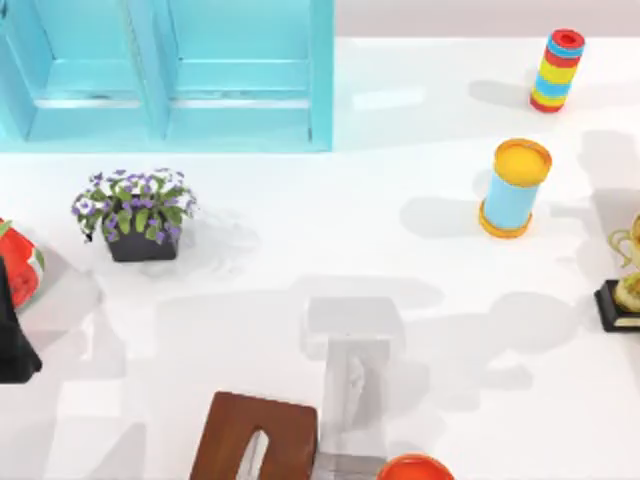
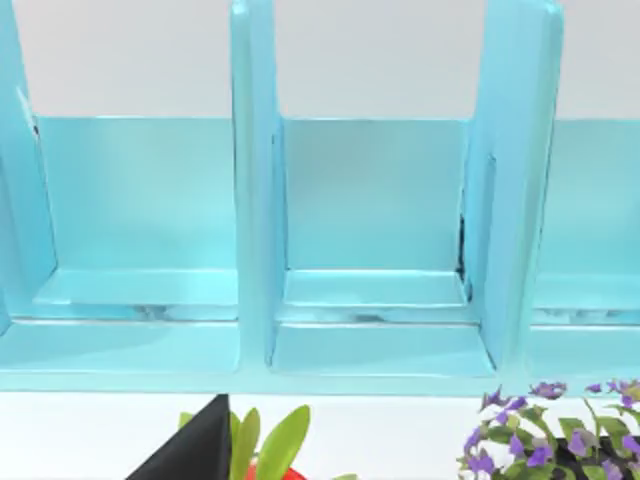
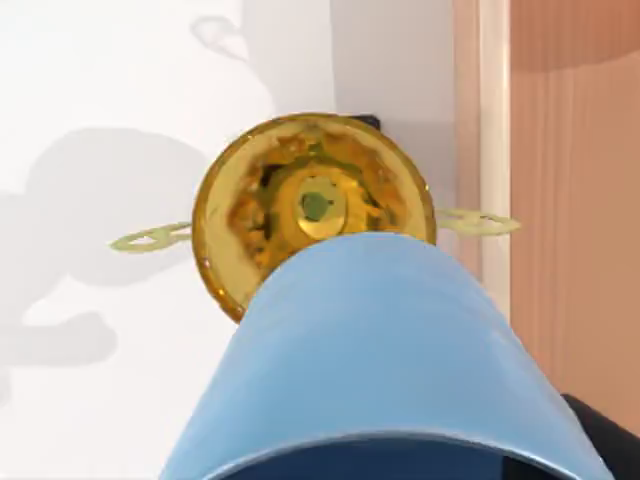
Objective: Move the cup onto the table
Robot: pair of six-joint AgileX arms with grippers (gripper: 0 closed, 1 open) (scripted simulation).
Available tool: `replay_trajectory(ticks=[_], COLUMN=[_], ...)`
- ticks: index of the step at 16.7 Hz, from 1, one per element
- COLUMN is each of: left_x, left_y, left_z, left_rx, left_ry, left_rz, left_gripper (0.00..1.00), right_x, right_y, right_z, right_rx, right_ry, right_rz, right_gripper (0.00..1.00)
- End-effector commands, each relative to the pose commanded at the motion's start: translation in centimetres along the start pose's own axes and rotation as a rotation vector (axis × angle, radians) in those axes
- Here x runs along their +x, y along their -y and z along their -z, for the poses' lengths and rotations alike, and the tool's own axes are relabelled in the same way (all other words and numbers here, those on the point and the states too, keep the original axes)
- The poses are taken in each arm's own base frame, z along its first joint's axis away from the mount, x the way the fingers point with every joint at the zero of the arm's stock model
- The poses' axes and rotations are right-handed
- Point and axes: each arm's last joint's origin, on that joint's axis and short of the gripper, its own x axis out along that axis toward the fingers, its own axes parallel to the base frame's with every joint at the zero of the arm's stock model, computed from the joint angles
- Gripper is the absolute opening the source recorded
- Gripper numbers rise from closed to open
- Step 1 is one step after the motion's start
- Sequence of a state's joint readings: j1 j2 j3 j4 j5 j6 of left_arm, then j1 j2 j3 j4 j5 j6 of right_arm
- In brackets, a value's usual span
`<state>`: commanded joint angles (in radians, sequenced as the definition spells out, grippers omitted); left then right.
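Cup in transit, seen close under your right wrist camera.

You would have found the medium-blue cup (image 3: pixel 385 360) lying large in the right wrist view, directly above a gold trophy (image 3: pixel 315 205) that stood on the white table (image 1: pixel 300 250) at its right edge, on its black base (image 1: pixel 618 305). The cup appeared lifted and carried by your right arm, though you could not tell how its fingers stood, for little of them showed. Your left arm was parked facing the turquoise cabinet (image 2: pixel 370 230), left of the potted purple flowers (image 1: pixel 135 212); its fingers could not be judged either. The yellow-ended cylinder (image 1: pixel 515 188) and striped ring stack (image 1: pixel 557 70) stood apart. Lifting looked done; what remained for you was to find bare tabletop clear of the trophy, lower, and release.
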<state>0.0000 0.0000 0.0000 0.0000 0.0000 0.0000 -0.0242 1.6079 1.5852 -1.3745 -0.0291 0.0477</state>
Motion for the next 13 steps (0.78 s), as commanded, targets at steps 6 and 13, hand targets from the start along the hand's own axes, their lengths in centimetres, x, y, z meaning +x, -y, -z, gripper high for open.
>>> replay_trajectory(ticks=[6, 13], left_x=[0.0, 0.0], left_y=[0.0, 0.0], left_z=[0.0, 0.0], left_rx=[0.0, 0.0], left_ry=[0.0, 0.0], left_rz=[0.0, 0.0], left_gripper=[1.0, 1.0], right_x=[0.9, 7.8], right_y=[-10.8, -20.7], right_z=[-5.4, -6.6], right_rx=[0.01, -0.032], right_ry=[-0.014, -0.154], right_rz=[-0.061, -0.021], right_gripper=[0.0, 0.0])
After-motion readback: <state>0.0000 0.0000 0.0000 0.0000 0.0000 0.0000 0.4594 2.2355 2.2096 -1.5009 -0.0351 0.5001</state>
